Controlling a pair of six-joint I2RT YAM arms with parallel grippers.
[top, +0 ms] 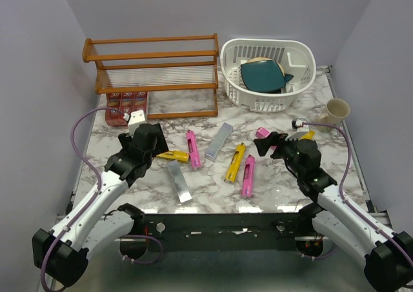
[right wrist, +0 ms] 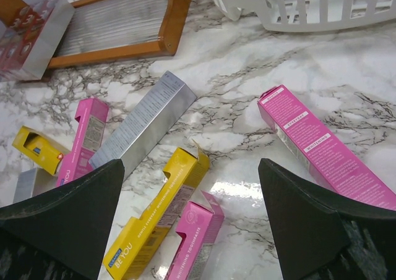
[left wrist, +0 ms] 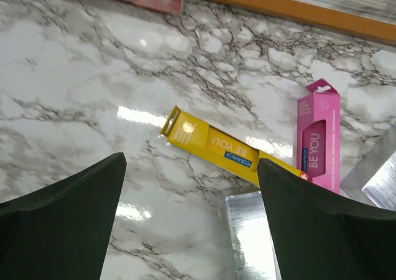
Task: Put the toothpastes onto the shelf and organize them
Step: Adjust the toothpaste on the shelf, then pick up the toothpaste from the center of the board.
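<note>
My left gripper (left wrist: 189,164) stands wide open with nothing between its fingers, hovering over a long yellow toothpaste carton (left wrist: 216,147) that lies flat on the white marble-patterned table (left wrist: 74,94). My right gripper (right wrist: 190,169) is spread just as wide and empty, above a long pink carton (right wrist: 322,147). Three red cartons (top: 126,104) sit side by side at the left end of the orange-brown wooden shelf (top: 151,55), on its lowest level. The other cartons lie scattered on the table in front.

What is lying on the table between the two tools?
The top view shows toothpaste cartons between the left tool and right tool: yellow carton, pink carton, silver carton, second yellow carton, second pink carton, second silver carton.
</note>
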